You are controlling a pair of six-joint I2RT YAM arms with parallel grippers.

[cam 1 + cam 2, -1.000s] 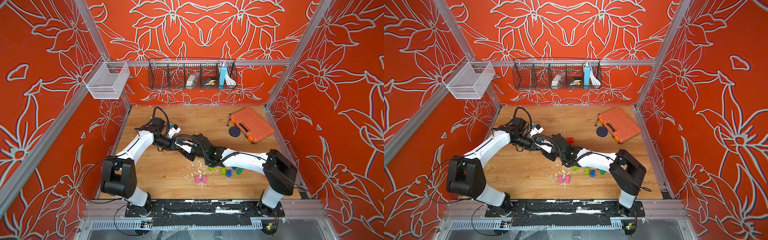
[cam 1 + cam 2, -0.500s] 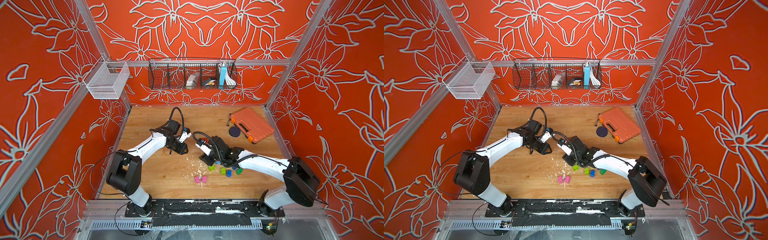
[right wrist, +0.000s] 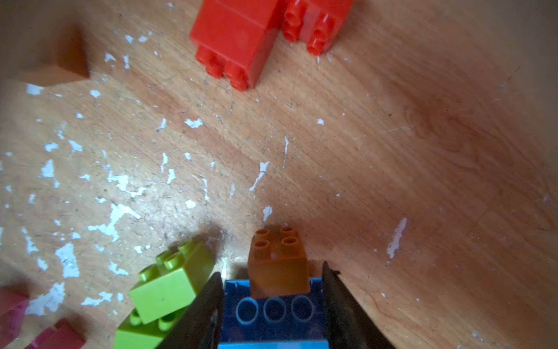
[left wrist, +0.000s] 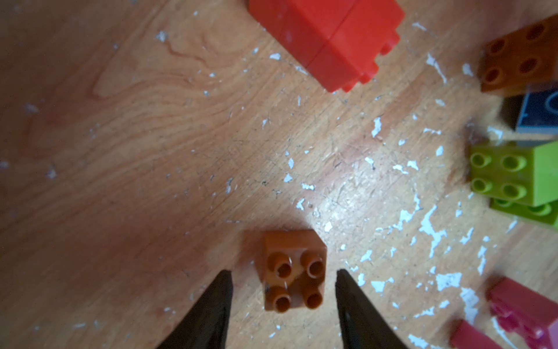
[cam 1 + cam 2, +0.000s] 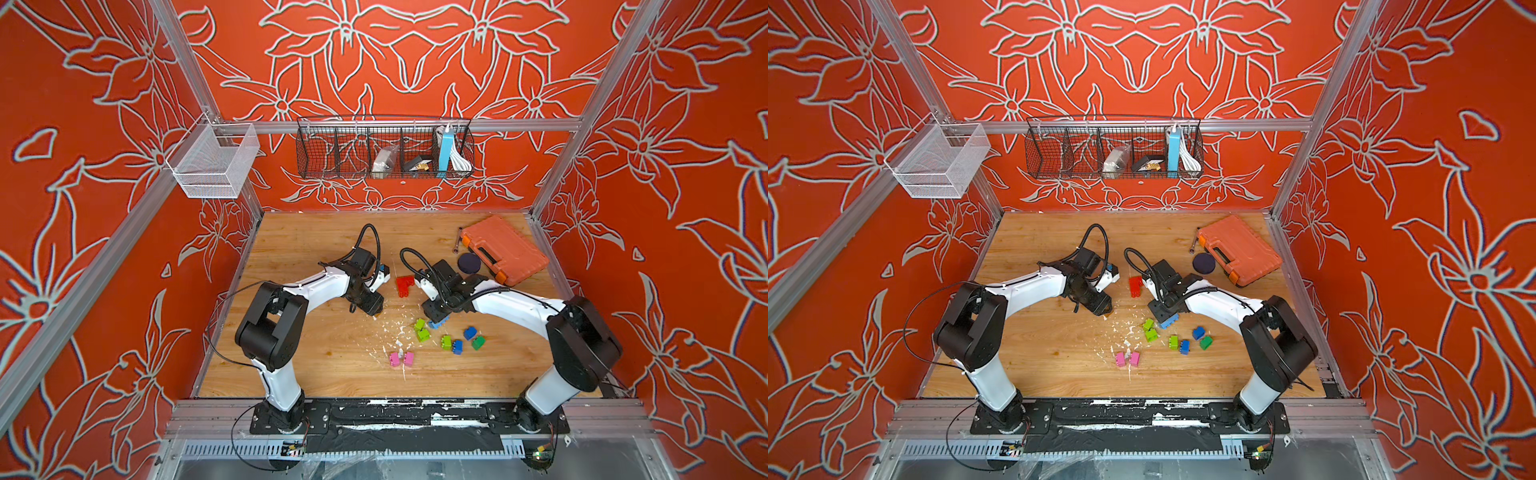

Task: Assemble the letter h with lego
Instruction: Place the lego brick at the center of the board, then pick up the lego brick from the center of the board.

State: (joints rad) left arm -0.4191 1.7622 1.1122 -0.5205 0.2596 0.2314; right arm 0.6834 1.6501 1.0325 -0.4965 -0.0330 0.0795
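A small brown lego brick point(image 4: 294, 270) stands studs-up on the wooden table between the fingers of my left gripper point(image 4: 283, 272), which is open and clear of both its sides. My right gripper point(image 3: 270, 270) is open over a long blue brick point(image 3: 273, 311) that has a second brown brick point(image 3: 279, 263) stuck to it. In both top views the left gripper point(image 5: 372, 309) and right gripper point(image 5: 436, 320) hang low over mid-table, either side of a red L-shaped lego assembly point(image 5: 405, 286) point(image 5: 1135, 286).
Loose lime point(image 5: 420, 330), blue point(image 5: 470, 332), dark green point(image 5: 478, 342) and pink point(image 5: 401, 359) bricks lie in front of the right gripper. An orange tool case point(image 5: 505, 249) and a dark disc point(image 5: 469, 262) sit at the back right. White flecks dot the table.
The two grippers, close together a second ago, have drawn apart. The left one has opened and let go of the brown brick, which now rests on the table.
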